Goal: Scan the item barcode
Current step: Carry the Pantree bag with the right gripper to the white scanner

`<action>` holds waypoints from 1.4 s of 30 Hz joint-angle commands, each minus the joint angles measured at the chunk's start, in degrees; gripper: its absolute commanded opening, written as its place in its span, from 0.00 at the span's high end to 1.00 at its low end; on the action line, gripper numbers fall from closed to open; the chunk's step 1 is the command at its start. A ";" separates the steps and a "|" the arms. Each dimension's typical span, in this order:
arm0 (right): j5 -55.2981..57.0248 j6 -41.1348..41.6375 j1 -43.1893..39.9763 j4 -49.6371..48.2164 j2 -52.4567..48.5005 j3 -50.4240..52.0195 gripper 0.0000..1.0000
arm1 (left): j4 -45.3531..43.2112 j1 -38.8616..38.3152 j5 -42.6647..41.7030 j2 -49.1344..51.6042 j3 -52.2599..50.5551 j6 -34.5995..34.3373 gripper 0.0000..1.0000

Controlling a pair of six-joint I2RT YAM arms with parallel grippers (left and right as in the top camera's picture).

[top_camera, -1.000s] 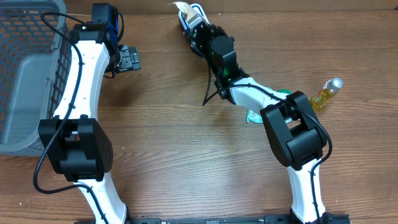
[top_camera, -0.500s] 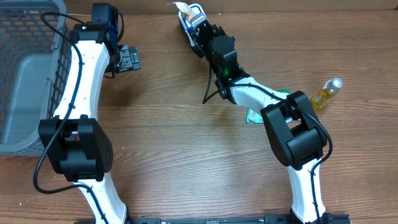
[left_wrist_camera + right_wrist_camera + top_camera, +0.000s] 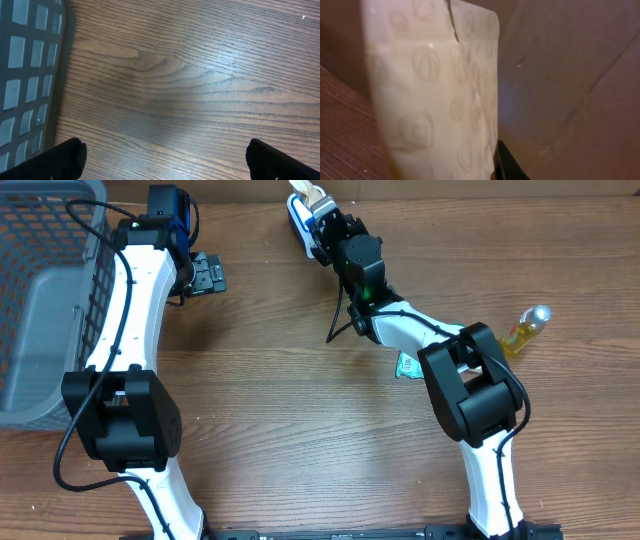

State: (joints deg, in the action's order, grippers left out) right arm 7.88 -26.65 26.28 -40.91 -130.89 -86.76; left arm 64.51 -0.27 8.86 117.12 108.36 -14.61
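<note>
Right gripper (image 3: pixel 320 222): jaws pinching the packet (image 3: pixel 303 202) at the far centre edge of the counter (image 3: pixel 300 440). The packet projects past the jaws toward far-left, long axis roughly in line with the forearm. Right wrist view: only a cream printed face, no barcode discernible. Left gripper (image 3: pixel 207 273): jaws spread wide, empty, beside the basket (image 3: pixel 40 300), well left of the packet. Scanner visible at the far centre edge. Judgement: the right arm must turn the coded face outward.

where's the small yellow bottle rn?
In the overhead view the yellow bottle lies on the table's right side, just beyond the right arm's elbow, far from the basket at the left edge.
</note>
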 commanded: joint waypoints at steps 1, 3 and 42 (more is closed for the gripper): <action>-0.50 0.33 -0.22 0.81 -1.27 -2.08 0.96 | -0.09 -0.04 0.55 -0.24 0.02 0.04 0.00; -1.77 1.40 -0.22 2.51 -1.27 -2.08 0.96 | -0.09 -0.04 0.55 -0.24 0.02 0.07 0.00; -4.07 4.44 -0.44 5.38 -1.22 -2.10 0.96 | -0.09 -0.04 0.55 -0.24 0.02 0.07 0.00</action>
State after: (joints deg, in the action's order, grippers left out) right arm 4.25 -23.11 26.28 -34.48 -131.48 -87.22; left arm 64.51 -0.27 8.86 117.12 108.36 -14.61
